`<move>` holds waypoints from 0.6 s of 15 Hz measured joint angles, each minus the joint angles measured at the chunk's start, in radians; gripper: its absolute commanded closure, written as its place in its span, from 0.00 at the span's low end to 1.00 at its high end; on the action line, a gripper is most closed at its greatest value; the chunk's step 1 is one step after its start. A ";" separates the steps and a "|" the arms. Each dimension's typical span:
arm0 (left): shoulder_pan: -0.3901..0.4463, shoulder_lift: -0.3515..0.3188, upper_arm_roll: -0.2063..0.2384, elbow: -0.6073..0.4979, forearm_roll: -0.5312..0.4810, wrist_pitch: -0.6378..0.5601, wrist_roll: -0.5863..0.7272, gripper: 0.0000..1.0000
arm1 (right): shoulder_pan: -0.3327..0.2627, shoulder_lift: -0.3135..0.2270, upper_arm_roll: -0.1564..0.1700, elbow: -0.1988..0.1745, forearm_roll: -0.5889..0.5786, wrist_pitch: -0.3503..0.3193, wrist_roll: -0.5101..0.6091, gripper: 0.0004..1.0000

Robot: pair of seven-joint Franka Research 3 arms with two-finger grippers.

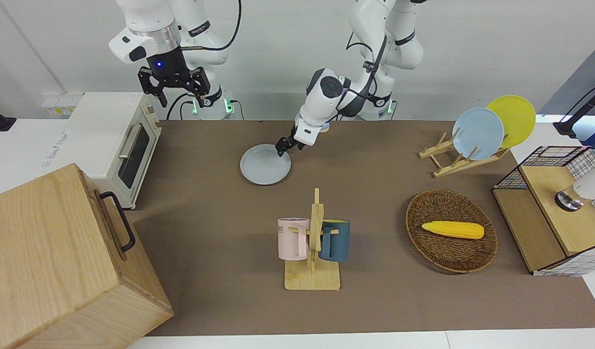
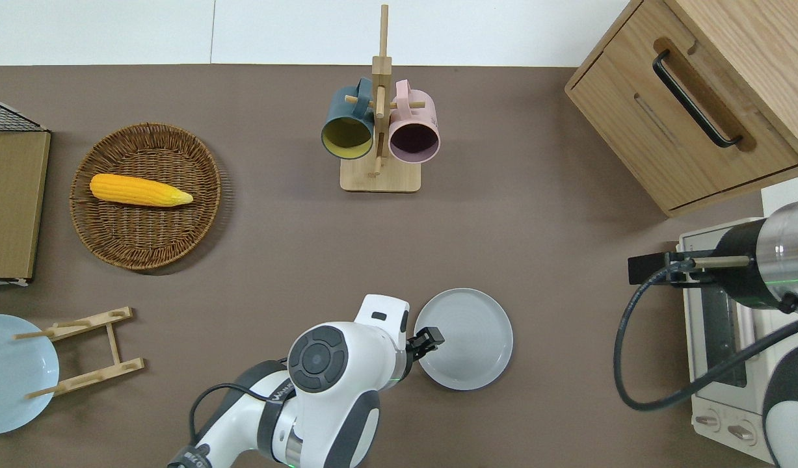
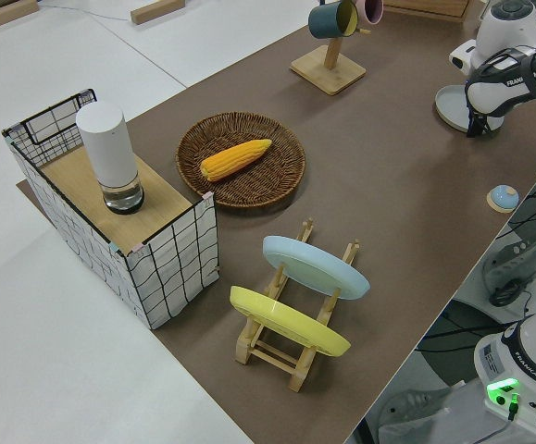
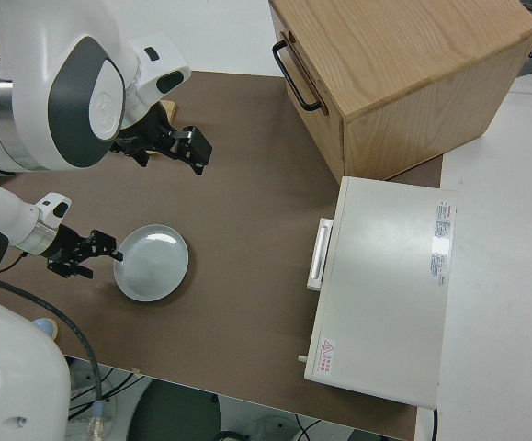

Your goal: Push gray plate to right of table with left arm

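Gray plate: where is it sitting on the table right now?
The gray plate lies flat between the toaster oven and the left gripper, whose tip is at its rim, nearer the robots than the mug rack.

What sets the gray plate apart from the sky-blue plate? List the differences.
The gray plate lies flat on the table, while the sky-blue plate stands tilted in the wooden rack. The gray one is duller; the sky-blue one is brighter. The left pincer is at the gray plate's rim; nothing touches the sky-blue one. Both are round.

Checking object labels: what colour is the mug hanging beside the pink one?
Dark teal mug, yellowish inside; front view shows it best.
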 measured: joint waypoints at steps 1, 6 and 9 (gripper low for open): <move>0.007 -0.023 0.025 0.012 0.003 -0.062 0.017 0.02 | 0.000 0.000 0.000 0.000 0.000 0.000 0.000 0.00; 0.058 -0.084 0.194 0.172 0.098 -0.436 0.180 0.01 | 0.000 0.000 0.000 0.000 0.000 0.000 0.000 0.00; 0.076 -0.085 0.290 0.244 0.158 -0.570 0.308 0.01 | 0.000 0.000 0.000 0.000 0.000 0.000 0.000 0.00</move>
